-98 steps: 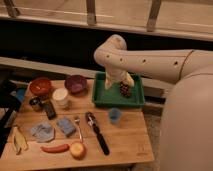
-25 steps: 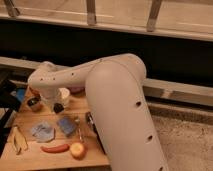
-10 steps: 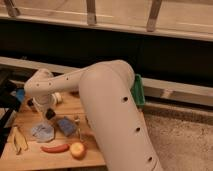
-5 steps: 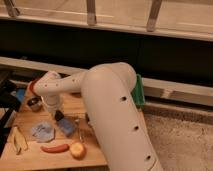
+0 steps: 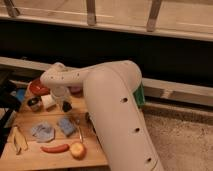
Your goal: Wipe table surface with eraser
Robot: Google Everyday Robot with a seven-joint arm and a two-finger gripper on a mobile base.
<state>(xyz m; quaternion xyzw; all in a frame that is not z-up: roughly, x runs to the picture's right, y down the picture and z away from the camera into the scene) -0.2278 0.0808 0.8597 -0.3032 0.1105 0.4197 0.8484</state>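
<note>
The table surface (image 5: 31, 120) is light brown wood at the lower left. My gripper (image 5: 65, 103) hangs down from the white arm over the table's back middle, just right of a white cup (image 5: 48, 101). It is shut on the eraser (image 5: 67, 106), a small black block at its tip, low over or on the wood; I cannot tell if it touches. The big white arm hides the right part of the table.
A small metal cup (image 5: 34, 103) and a red bowl (image 5: 37, 87) stand at the back left. A blue sponge (image 5: 66, 126), a grey-blue cloth (image 5: 43, 132), a red pepper (image 5: 55, 148), a peach-coloured fruit (image 5: 77, 150) and a yellow item (image 5: 19, 140) lie in front. The green tray's edge (image 5: 140, 95) shows behind the arm.
My gripper has swept to the right across the back of the table with the black block at its tip, from near the metal cup to just past the white cup.
</note>
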